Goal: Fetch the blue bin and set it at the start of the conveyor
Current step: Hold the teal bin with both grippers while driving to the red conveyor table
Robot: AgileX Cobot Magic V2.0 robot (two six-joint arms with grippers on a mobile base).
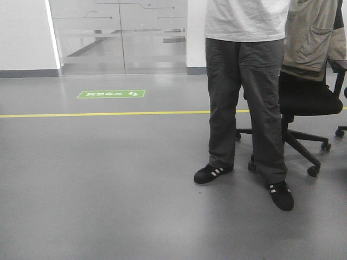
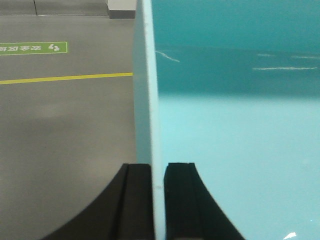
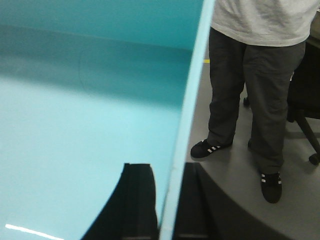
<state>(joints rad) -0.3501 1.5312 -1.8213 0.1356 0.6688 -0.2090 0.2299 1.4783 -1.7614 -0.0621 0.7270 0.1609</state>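
The blue bin (image 2: pixel 235 140) is a pale turquoise tub, and it fills most of both wrist views. My left gripper (image 2: pixel 158 172) is shut on the bin's left wall, one black finger outside and one inside. In the right wrist view the bin (image 3: pixel 85 125) takes up the left side, and my right gripper (image 3: pixel 167 175) is shut on its right wall in the same way. The bin hangs above the grey floor between the two grippers. The conveyor start is out of view. Neither gripper nor the bin shows in the front view.
A person (image 1: pixel 246 92) in dark trousers and black shoes stands close ahead on the right. Behind them is a black office chair (image 1: pixel 309 103) with a jacket on it. A yellow floor line (image 1: pixel 103 114), a green floor sign (image 1: pixel 111 94) and glass doors (image 1: pixel 119 35) lie ahead left.
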